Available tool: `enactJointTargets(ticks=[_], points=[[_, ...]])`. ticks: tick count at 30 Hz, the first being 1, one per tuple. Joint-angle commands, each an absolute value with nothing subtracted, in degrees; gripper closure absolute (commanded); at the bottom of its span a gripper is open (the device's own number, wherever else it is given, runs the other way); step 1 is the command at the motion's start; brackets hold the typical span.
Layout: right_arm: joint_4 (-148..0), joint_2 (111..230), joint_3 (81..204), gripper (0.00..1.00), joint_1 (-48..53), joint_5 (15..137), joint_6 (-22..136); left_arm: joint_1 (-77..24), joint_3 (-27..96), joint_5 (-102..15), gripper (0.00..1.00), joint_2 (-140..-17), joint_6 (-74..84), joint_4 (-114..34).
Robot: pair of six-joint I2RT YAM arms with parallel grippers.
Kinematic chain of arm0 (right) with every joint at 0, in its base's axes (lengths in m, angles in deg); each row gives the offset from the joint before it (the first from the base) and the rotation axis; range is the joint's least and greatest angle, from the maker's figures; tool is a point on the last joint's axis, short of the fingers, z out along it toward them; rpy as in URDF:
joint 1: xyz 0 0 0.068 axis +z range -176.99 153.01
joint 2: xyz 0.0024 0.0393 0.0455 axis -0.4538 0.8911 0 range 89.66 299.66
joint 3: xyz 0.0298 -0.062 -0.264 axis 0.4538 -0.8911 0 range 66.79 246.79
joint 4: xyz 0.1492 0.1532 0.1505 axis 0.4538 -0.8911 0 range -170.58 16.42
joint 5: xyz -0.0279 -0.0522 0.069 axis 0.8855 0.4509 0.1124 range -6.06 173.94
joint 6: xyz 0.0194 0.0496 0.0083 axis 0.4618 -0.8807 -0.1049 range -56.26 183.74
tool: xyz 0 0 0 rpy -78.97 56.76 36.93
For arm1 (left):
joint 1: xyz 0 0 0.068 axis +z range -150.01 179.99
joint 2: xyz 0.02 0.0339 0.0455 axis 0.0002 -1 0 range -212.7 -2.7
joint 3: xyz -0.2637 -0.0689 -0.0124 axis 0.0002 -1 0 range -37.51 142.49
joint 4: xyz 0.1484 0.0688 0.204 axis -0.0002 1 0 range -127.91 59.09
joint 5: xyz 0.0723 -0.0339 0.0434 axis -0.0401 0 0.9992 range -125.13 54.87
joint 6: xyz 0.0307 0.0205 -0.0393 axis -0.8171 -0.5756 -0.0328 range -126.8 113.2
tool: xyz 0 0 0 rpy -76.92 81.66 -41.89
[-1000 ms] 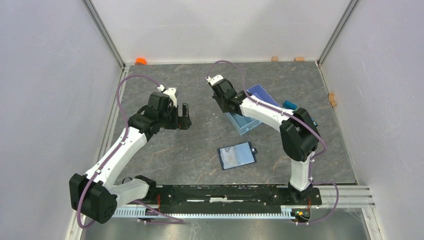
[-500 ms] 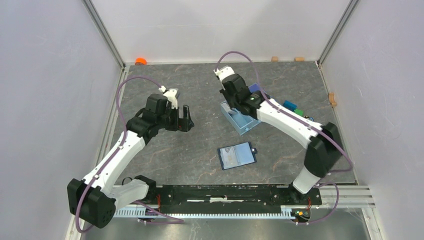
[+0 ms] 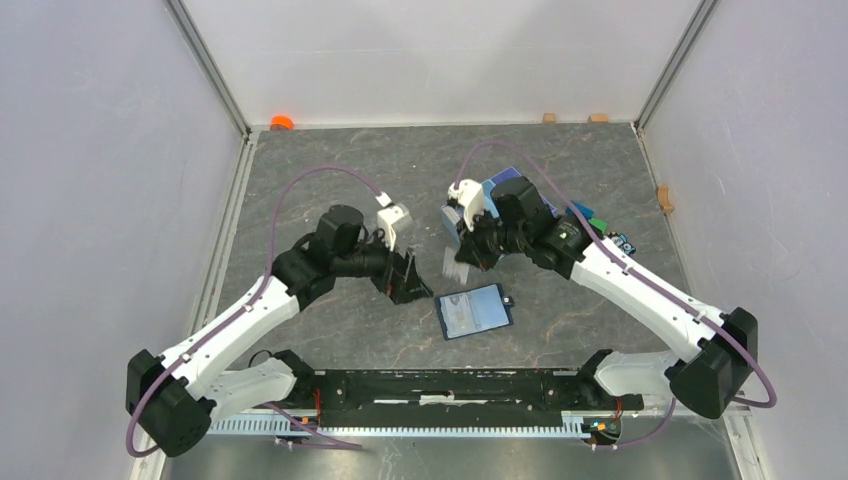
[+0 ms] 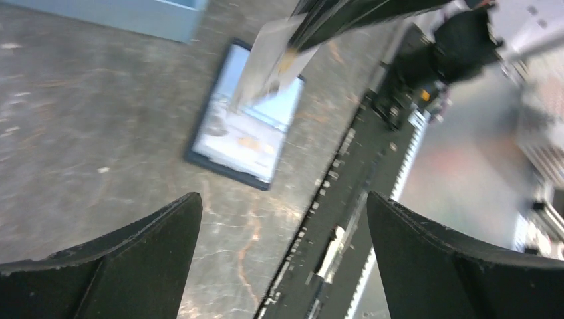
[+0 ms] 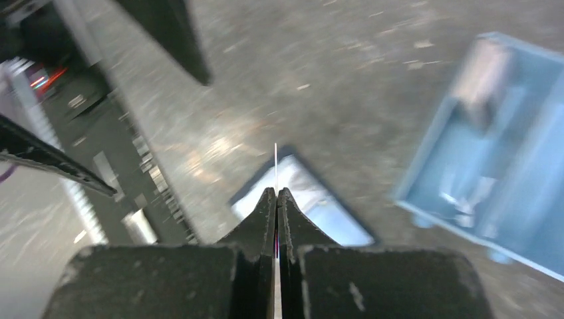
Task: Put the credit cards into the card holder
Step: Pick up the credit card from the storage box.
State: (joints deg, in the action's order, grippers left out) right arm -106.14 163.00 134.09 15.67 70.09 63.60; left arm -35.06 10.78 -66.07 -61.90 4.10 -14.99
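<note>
The card holder (image 3: pixel 476 311) lies open and flat near the front of the table, its light-blue pockets facing up. My right gripper (image 3: pixel 463 257) is shut on one pale credit card (image 3: pixel 455 263) and holds it above the holder's far left corner. In the right wrist view the credit card (image 5: pixel 276 165) shows edge-on between the closed fingers, over the card holder (image 5: pixel 327 214). My left gripper (image 3: pixel 411 284) hangs open just left of the holder with nothing in it. The left wrist view shows the card holder (image 4: pixel 245 126) ahead, with the held credit card (image 4: pixel 271 58) above it.
The light-blue tray (image 5: pixel 495 166) stands beyond the holder with a pale card-like piece (image 5: pixel 480 72) in one compartment; in the top view my right arm mostly hides it. Small coloured blocks (image 3: pixel 592 217) lie to its right. An orange object (image 3: pixel 282 122) sits in the far-left corner.
My right gripper shut on a card at the tray and has carried it forward over the holder. My left arm swung right and nearer, beside the holder, still open.
</note>
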Motion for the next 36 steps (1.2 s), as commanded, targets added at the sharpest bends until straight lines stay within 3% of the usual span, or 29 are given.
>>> enactJointTargets(ticks=[1,7,9,11,13,15,17,19,21,23,28,36], points=[[-105.88,159.16,130.02,1.0,16.23,44.81,62.13,-40.36,9.79,-76.11,0.0,-62.02,0.88,-19.41],[-102.33,157.08,126.27,1.0,16.43,36.24,59.5,-44.87,9.78,-77.26,0.02,-63.92,1.28,-19.65],[-101.54,156.91,125.83,1.0,16.43,35.39,59.02,-45.97,9.78,-78.23,0.1,-64.25,1.61,-19.65],[-100.04,156.6,125.42,1.0,16.41,33.57,58.23,-46.93,9.86,-77.79,0.22,-64.44,1.81,-19.44],[-98.11,155.91,124.94,1.0,16.49,32.45,57.13,-47.65,10.38,-76.97,0.41,-64.77,1.56,-18.31],[-98.25,155.78,125.13,0.98,16.43,32.8,57.38,-48.31,10.64,-77.13,0.76,-64.83,2.04,-18.13],[-99.33,155.54,125.5,0.76,16.39,35.49,58.0,-48.86,10.53,-77.03,0.97,-64.23,3.57,-19.12],[-99.48,154.56,125.28,0.42,15.77,39.57,57.69,-49.05,8.94,-75.88,0.98,-62.63,7.01,-22.26],[-97.55,152.6,123.71,0.29,14.37,42.76,55.7,-49.05,6.21,-73.35,0.98,-59.95,11.73,-26.98],[-93.38,149.9,120.19,0.26,12.83,44.03,52.52,-49.14,2.91,-70.05,0.98,-56.62,17.46,-33.84],[-80.58,145.45,110.58,0.29,12.39,43.29,42.71,-49.56,-3.32,-63.76,0.98,-50.82,27.15,-46.51],[-55.19,141.3,99.0,0.6,12.39,40.87,25.74,-51.72,-5.02,-63.98,0.98,-53.35,30.8,-50.39]])
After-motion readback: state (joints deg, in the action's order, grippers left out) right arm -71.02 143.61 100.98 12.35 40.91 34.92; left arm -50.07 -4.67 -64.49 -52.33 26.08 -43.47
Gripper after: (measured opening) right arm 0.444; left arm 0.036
